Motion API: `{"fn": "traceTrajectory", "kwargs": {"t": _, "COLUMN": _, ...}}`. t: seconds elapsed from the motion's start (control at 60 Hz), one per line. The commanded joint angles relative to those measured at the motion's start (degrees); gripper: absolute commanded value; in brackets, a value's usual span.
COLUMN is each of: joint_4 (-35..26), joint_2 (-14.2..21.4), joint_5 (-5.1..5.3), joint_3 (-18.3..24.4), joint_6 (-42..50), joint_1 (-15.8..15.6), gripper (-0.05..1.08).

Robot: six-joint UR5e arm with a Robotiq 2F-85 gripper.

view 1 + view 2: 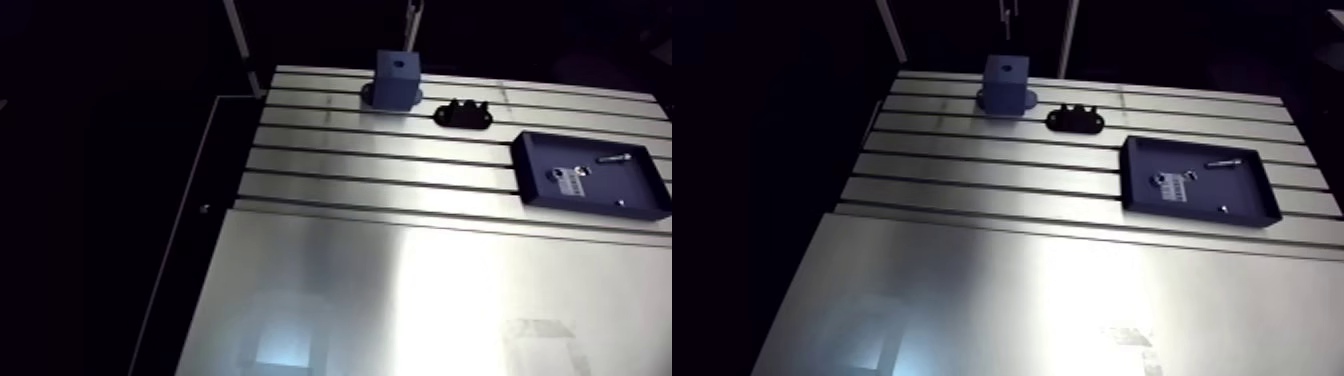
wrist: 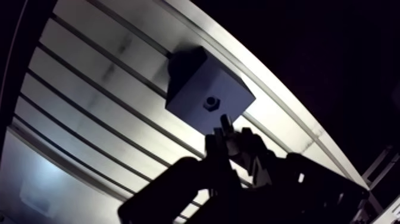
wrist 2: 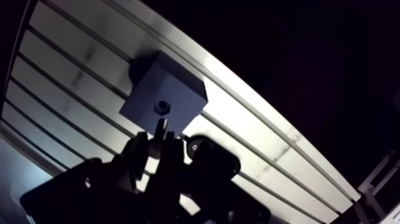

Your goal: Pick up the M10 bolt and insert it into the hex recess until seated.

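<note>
A blue block [image 2: 205,89] stands on the slotted table near its far edge, with a dark hex recess [image 2: 211,102] in its top face. In the wrist view my gripper [image 2: 226,143] is shut on the M10 bolt [image 2: 225,126], a slim pin sticking out ahead of the fingertips. The bolt's tip hangs just short of the recess, slightly to one side of it and apart from the block. The same block [image 1: 397,80] shows in the arm view at the back of the table; the gripper is lost in the dark above it.
A small black fixture [image 1: 462,114] sits to the right of the block. Further right lies a dark blue tray [image 1: 522,160] holding a loose screw [image 1: 613,157] and a small part [image 1: 572,180]. A smooth plate [image 1: 400,300] covers the table's near half.
</note>
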State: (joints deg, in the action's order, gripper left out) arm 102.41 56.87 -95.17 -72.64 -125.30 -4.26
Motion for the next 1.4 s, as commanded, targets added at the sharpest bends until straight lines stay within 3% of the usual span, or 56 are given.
{"fn": "traceTrajectory", "kwargs": {"t": 0.017, "joint_4": 0.38, "joint_2": -0.64, "joint_5": -0.06, "joint_3": -0.17, "joint_6": 0.0, "joint_1": -0.13, "gripper": 0.76}}
{"fn": "traceTrajectory", "kwargs": {"t": 1.4, "joint_4": 1.68, "joint_2": -1.9, "joint_5": 0.03, "joint_3": -1.9, "joint_6": 0.09, "joint_1": -0.13, "gripper": 0.76}}
